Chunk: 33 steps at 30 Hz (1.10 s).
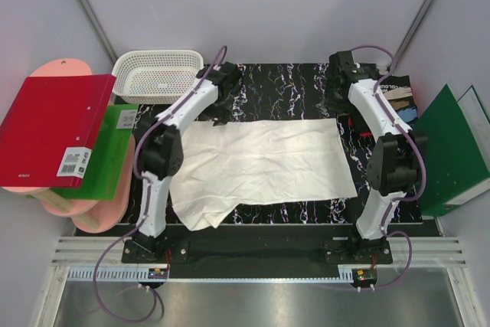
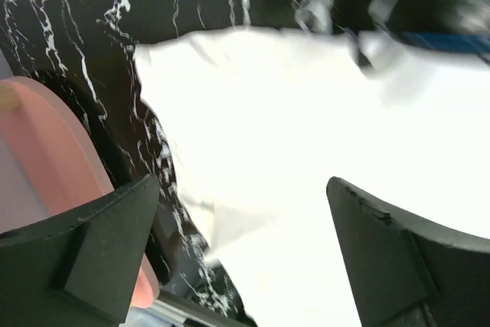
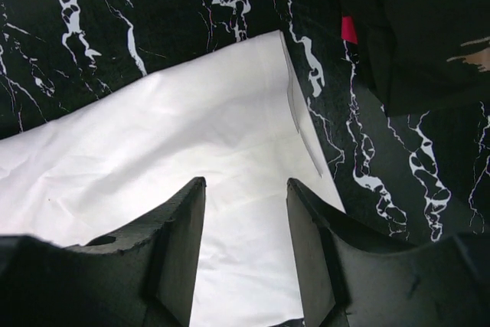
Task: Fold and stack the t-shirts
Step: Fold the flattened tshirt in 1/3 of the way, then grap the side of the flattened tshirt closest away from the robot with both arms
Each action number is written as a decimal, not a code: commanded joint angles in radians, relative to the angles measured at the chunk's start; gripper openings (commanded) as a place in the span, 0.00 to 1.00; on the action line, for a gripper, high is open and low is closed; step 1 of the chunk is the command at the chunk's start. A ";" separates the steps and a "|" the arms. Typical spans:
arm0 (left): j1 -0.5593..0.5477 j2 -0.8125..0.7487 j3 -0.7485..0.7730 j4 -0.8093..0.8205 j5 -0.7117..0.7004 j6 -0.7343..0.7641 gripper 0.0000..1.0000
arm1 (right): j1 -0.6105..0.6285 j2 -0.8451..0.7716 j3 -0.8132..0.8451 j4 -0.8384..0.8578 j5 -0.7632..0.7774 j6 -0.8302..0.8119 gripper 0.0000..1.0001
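Note:
A white t-shirt (image 1: 260, 162) lies spread flat on the black marbled table (image 1: 291, 89), its lower left corner hanging toward the near edge. My left gripper (image 1: 217, 115) hovers over the shirt's far left corner, open and empty; the left wrist view shows the shirt (image 2: 306, 151) between its wide-apart fingers (image 2: 99, 250). My right gripper (image 1: 341, 106) hovers over the far right corner, open and empty above the shirt (image 3: 191, 128). A black t-shirt (image 1: 394, 88) with print lies at the far right, on red-orange cloth (image 1: 352, 122); both the black shirt (image 3: 413, 28) and the red cloth (image 3: 348, 30) show in the right wrist view.
A white lattice basket (image 1: 157, 74) stands at the back left. A red binder (image 1: 53, 132) and a green binder (image 1: 107, 151) lie on pink boards (image 1: 99, 204) at the left. Another green binder (image 1: 452, 151) leans at the right.

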 commanded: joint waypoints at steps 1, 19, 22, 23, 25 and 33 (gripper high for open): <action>-0.051 -0.400 -0.236 0.118 0.164 -0.008 0.99 | -0.004 -0.090 -0.057 0.007 0.009 0.019 0.54; -0.080 -1.022 -1.170 0.179 0.675 -0.308 0.99 | -0.185 -0.668 -0.787 -0.088 -0.361 0.528 0.48; -0.082 -1.075 -1.201 0.175 0.675 -0.371 0.99 | -0.242 -0.753 -0.887 -0.093 -0.415 0.554 0.48; -0.082 -1.088 -1.207 0.173 0.678 -0.407 0.99 | -0.265 -0.780 -0.907 -0.100 -0.431 0.562 0.48; -0.082 -1.132 -1.236 0.181 0.706 -0.460 0.99 | -0.285 -0.805 -0.969 -0.113 -0.468 0.582 0.47; -0.084 -1.292 -1.417 0.262 0.769 -0.649 0.99 | -0.369 -0.873 -1.106 -0.120 -0.461 0.621 0.41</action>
